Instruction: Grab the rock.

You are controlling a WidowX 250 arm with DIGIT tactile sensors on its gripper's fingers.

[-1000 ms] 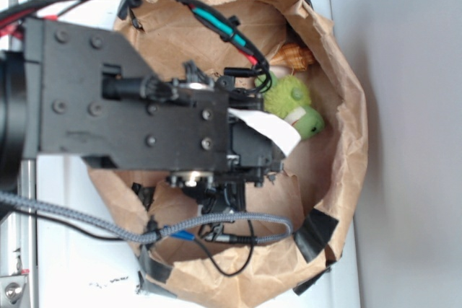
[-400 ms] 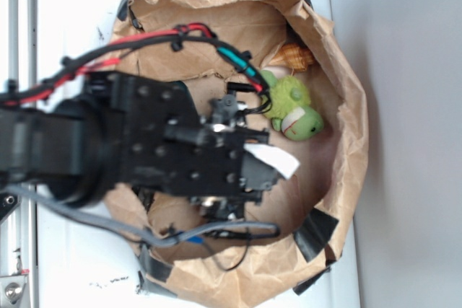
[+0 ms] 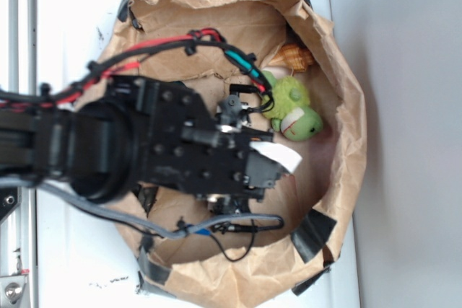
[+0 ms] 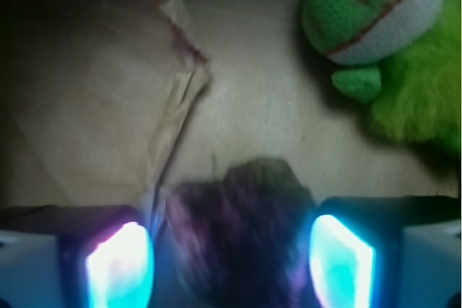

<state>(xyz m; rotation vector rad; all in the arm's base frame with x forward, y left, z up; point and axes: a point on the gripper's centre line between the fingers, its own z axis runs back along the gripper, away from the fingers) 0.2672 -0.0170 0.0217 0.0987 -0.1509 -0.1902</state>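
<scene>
In the wrist view the rock (image 4: 242, 229), a dark, rough, blurred lump, lies on the brown paper between my two lit fingers (image 4: 119, 265). My gripper (image 4: 231, 254) is open and straddles it, with only narrow gaps on each side. Whether a finger touches it I cannot tell. In the exterior view my arm (image 3: 180, 149) hangs over the middle of the paper bag (image 3: 346, 142) and hides the rock and the fingertips.
A green plush toy (image 3: 292, 110) lies to the right of the arm, and shows at the upper right in the wrist view (image 4: 382, 27). An orange-tan seashell (image 3: 292, 55) lies by the bag's far wall. A paper fold (image 4: 180, 84) runs ahead on the left.
My arm has shifted right and sunk lower into the bag, uncovering more of the plush toy. The toy and the shell have not moved.
</scene>
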